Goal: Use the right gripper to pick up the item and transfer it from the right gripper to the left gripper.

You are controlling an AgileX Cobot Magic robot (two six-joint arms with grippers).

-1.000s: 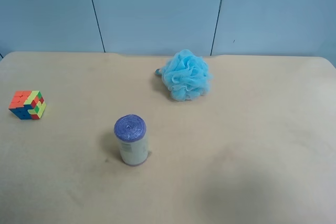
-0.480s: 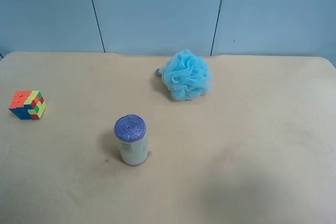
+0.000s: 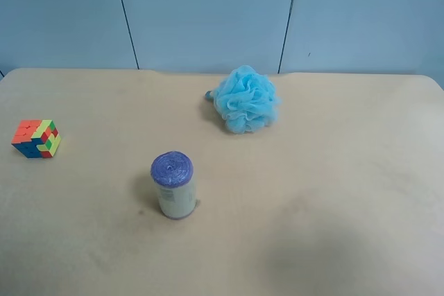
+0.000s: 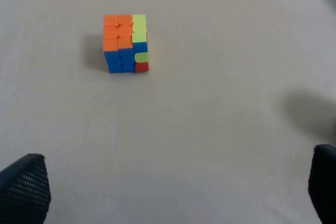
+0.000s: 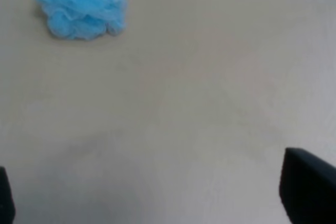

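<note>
exterior high: the item (image 3: 36,138) sits with two others on the table (image 3: 333,192).

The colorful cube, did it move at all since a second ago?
No. The cube sits at the same spot near the table's edge in the high view, just as far from the purple-topped cylinder as before.

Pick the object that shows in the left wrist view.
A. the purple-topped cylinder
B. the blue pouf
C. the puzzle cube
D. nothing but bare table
C. The left wrist view shows the cube alone on the table, untouched, ahead of the left end effector, whose fingertips show only at the frame's corners; the pouf appears in the right wrist view instead.
</note>
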